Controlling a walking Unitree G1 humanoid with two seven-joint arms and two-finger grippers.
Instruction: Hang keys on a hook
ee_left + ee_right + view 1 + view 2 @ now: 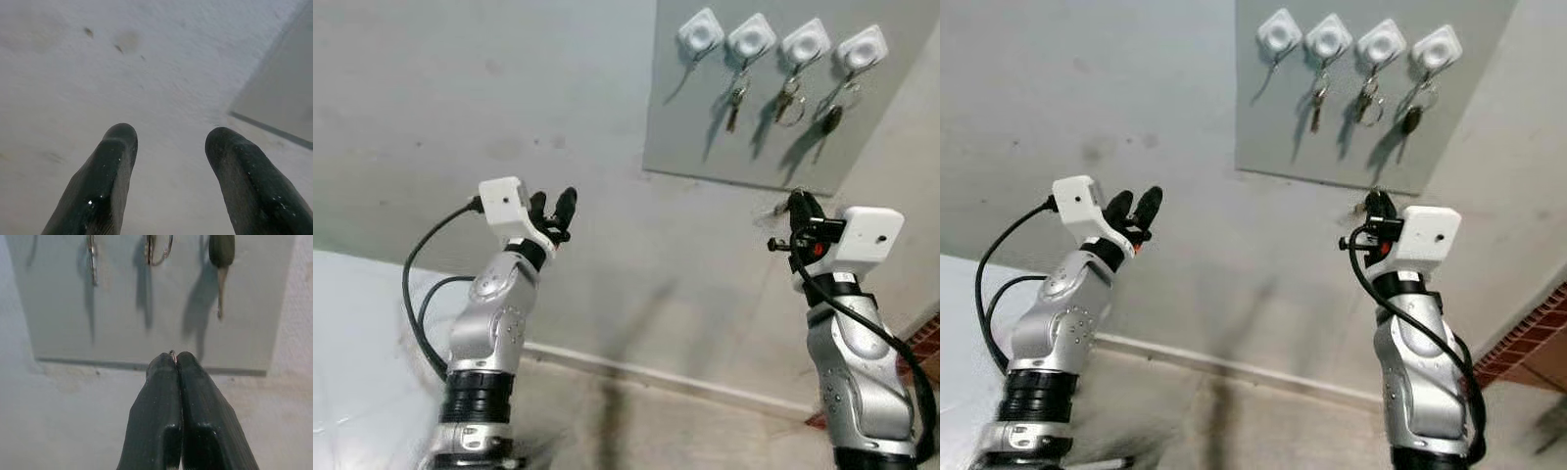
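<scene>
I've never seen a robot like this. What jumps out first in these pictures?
A grey board high on the wall carries a row of four white hooks; three hold keys, while the leftmost hook is bare. Just below the board, the right gripper is raised with its jaws pressed shut on a thin bit of metal, likely a key ring. Farther left, the left gripper is lifted toward plain wall, jaws apart and holding nothing.

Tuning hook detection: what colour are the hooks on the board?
White hooks on a grey board; clearest in left eye view.
</scene>
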